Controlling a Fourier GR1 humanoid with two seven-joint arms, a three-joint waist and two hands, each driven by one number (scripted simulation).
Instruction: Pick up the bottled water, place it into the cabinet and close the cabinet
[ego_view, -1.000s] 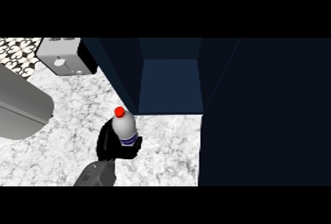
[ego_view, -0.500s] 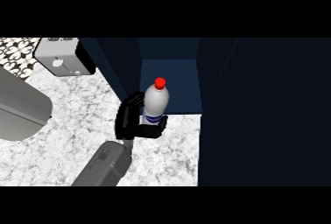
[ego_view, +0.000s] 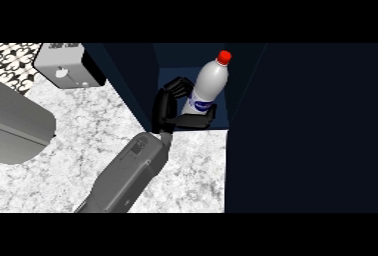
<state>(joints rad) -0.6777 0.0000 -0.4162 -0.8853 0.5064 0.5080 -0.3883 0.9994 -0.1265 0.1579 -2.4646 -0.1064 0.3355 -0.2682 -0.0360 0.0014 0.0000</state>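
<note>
The bottled water (ego_view: 207, 84) is white with a red cap and a blue label. It stands tilted inside the open, dark blue cabinet (ego_view: 174, 56) at the middle top of the head view. My left hand (ego_view: 168, 107) is shut on the bottle's lower part from the left, fingers curled round its far side and thumb at its near side. The base of the bottle is hidden by the hand. My grey forearm (ego_view: 125, 175) runs up from the lower edge. The right hand does not show.
A broad dark panel (ego_view: 303, 130), seemingly the open cabinet door, fills the right side. A white box (ego_view: 63, 65) stands at the back left of the marble counter (ego_view: 81, 140). A large grey rounded object (ego_view: 22, 130) sits at the left edge.
My left hand has carried the bottle up and to the right, from over the counter into the cabinet opening. The forearm has stretched further into view.
</note>
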